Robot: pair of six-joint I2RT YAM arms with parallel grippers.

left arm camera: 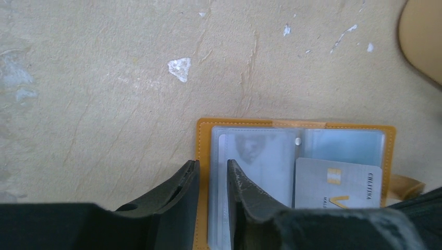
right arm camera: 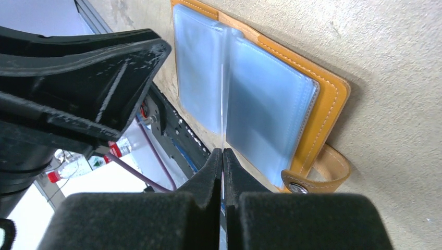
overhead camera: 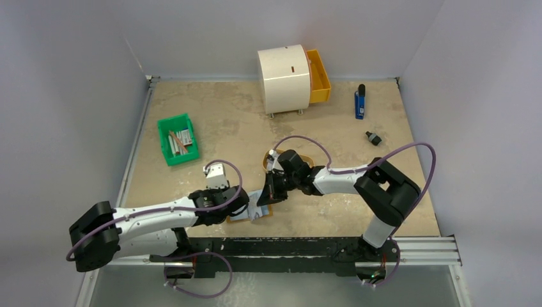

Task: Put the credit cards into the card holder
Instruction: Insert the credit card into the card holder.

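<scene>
Here, right jaws pinch thin sleeve; left jaws ajar over stitched card holder.

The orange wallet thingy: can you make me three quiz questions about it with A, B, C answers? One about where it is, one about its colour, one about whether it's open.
1. Where is the card holder?
A) flat on the table, between the left gripper and the right gripper
B) lifted up in the air
C) under the table

2. What colour is its cover?
A) blue
B) orange-tan
C) black

3. How is it?
A) snapped shut
B) rolled up
C) lying open, clear sleeves showing

Answers:
1 A: the top view shows it lying on the table between the two grippers.
2 B: its stitched border is orange-tan.
3 C: both wrist views show the sleeves spread open, and the right gripper pinches one.
</scene>
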